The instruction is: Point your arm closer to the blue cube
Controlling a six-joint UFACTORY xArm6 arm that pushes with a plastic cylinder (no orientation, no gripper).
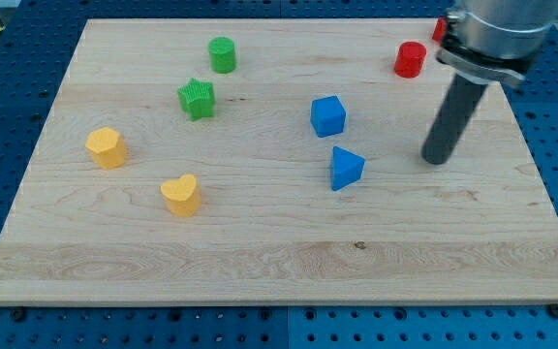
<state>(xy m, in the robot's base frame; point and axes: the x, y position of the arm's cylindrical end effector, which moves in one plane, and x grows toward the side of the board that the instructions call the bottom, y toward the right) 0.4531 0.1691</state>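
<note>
I have no hand here, only a dark rod, so there is nothing to open, close or hold. My tip point(437, 158) sits on the tabletop point(260, 262) at the right of the frame, a bit above the middle. It touches no block.

The blue cube point(327, 115) is the block I should point at. It stands near the middle of the frame, to the left of my tip and a little higher. Bare wood lies between us, so I think the way there is open. My tip is near it but not beside it, so I judge the job is not done yet.

Just below the blue cube, and apart from it, lies a blue wedge-shaped block point(346, 167). It is about as near to my tip as the cube is, so I could bump it if I go too low.

A red cylinder point(410, 59) stands at the upper right. A bit of another red block point(439, 28) peeks out behind the arm; I cannot tell its shape.

Far off on the left are a green cylinder point(222, 54), a green star point(197, 98), a yellow block with flat sides point(106, 147) and a yellow heart point(180, 195). They are all spread out and do not touch.

The tabletop is a pale wooden board with lines in the grain. It rests on a blue base with rows of small holes point(541, 330). At the upper left corner a bit of yellow and black stripe shows.
</note>
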